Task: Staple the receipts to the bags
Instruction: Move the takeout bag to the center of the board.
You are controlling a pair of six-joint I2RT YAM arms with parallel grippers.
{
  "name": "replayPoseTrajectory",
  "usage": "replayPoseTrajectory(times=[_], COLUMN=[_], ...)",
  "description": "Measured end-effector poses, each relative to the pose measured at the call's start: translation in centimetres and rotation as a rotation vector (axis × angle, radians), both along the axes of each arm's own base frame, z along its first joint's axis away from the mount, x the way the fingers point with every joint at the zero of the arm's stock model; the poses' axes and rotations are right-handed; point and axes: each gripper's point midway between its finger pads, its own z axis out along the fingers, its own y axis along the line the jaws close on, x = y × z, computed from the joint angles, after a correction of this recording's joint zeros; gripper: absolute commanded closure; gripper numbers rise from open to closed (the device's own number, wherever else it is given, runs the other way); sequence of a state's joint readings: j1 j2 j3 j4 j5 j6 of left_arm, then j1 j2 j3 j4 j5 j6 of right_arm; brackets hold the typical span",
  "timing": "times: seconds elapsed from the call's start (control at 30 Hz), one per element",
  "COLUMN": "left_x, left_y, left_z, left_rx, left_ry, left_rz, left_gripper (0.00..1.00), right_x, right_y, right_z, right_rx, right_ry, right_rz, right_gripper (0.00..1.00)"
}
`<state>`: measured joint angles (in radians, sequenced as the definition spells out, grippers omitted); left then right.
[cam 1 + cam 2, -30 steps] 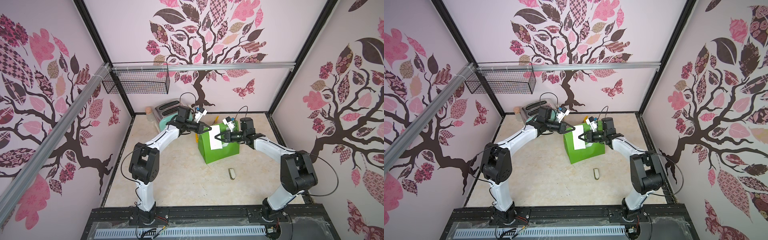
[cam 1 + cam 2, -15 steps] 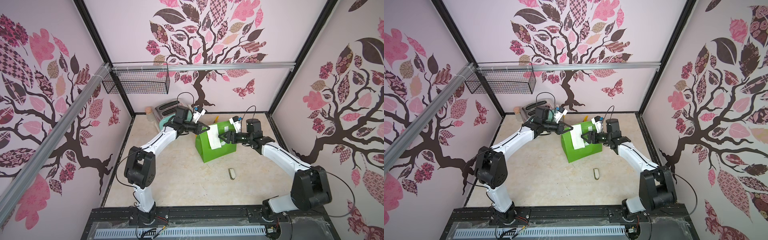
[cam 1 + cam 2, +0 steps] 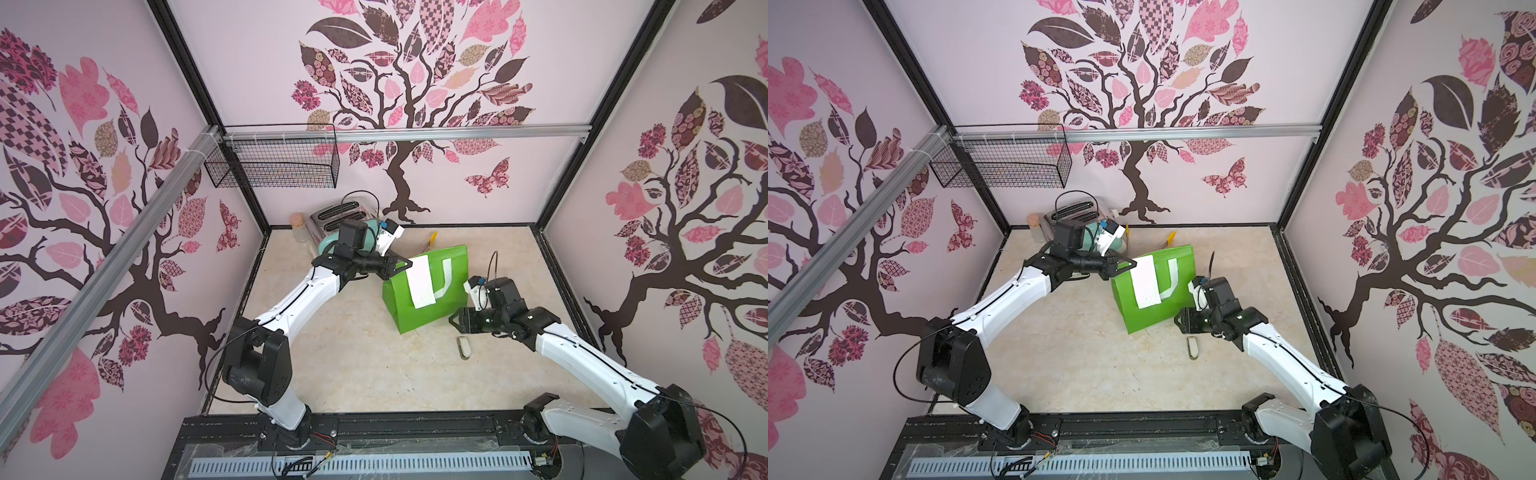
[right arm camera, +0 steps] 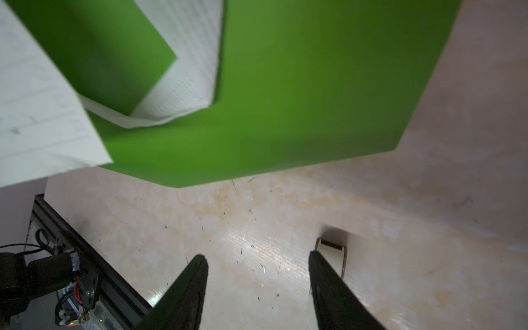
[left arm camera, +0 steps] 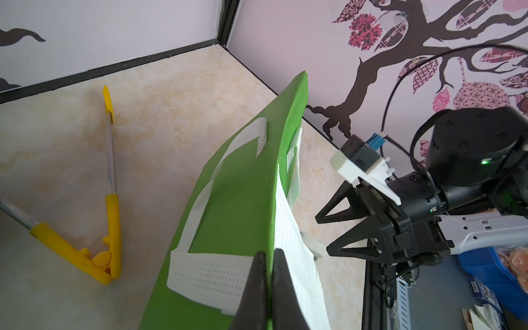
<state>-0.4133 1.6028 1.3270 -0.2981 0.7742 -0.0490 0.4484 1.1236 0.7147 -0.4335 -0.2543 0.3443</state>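
The bright green bag (image 3: 415, 318) (image 3: 1154, 318) stands tilted on the table, its white handle (image 3: 446, 282) hanging down its front. The white receipt (image 3: 420, 282) (image 3: 1145, 282) hangs down its face from the top edge. My left gripper (image 3: 401, 266) (image 5: 270, 253) is shut on that top edge, pinching the receipt (image 5: 294, 248) against the bag (image 5: 243, 200). My right gripper (image 3: 453, 322) (image 4: 256, 255) hovers open and holds nothing, just off the bag's near right corner (image 4: 285, 114). A small white stapler (image 3: 464, 346) (image 4: 333, 251) lies on the table beside one right finger.
A mint-green toaster (image 3: 345, 216) and a small jar (image 3: 299, 226) stand at the back left behind my left arm. Yellow tongs (image 5: 110, 200) lie behind the bag. A wire basket (image 3: 274, 166) hangs on the back wall rail.
My right gripper has opened, let go at the bag and drawn back toward the near right, down by the stapler. The left gripper still pinches the bag's top edge.
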Motion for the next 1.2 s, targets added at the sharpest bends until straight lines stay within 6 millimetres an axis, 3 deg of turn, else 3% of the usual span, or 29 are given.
replayPoseTrajectory(times=[0.13,0.33,0.43,0.57,0.83,0.9,0.97,1.03,1.2], left_x=[-1.6,-2.7,-2.7,-2.6,-2.5,-2.5,-2.5,-2.5,-2.5], left_y=[0.9,1.6,1.7,1.9,2.0,2.0,2.0,2.0,2.0], left_z=[-0.7,-1.8,-2.3,-2.6,-2.5,-2.5,-2.5,-2.5,-2.5], left_rx=[0.019,0.048,0.066,0.081,0.087,0.088,0.088,0.090,0.091], left_ry=[-0.017,-0.031,-0.040,-0.056,-0.069,-0.071,-0.072,-0.075,-0.079], left_rz=[0.007,0.019,0.026,0.032,0.037,0.036,0.036,0.034,0.032], left_gripper=[1.00,1.00,1.00,1.00,1.00,1.00,1.00,1.00,1.00], right_x=[-2.2,-2.0,-1.5,-0.9,-1.0,-1.2,-1.3,-1.4,-1.4], right_y=[-1.5,-2.5,-2.5,-2.3,-2.0,-2.0,-2.0,-2.1,-2.1], right_z=[-3.3,-5.8,-6.6,-7.3,-8.4,-8.6,-8.7,-8.6,-8.4], right_rx=[-0.093,-0.202,-0.241,-0.264,-0.289,-0.293,-0.295,-0.297,-0.295], right_ry=[0.102,0.198,0.239,0.270,0.334,0.345,0.349,0.355,0.353], right_rz=[-0.027,-0.050,-0.053,-0.047,-0.024,-0.017,-0.006,-0.009,-0.015], right_gripper=[0.46,0.45,0.47,0.56,0.58,0.64,0.78,0.86,0.93])
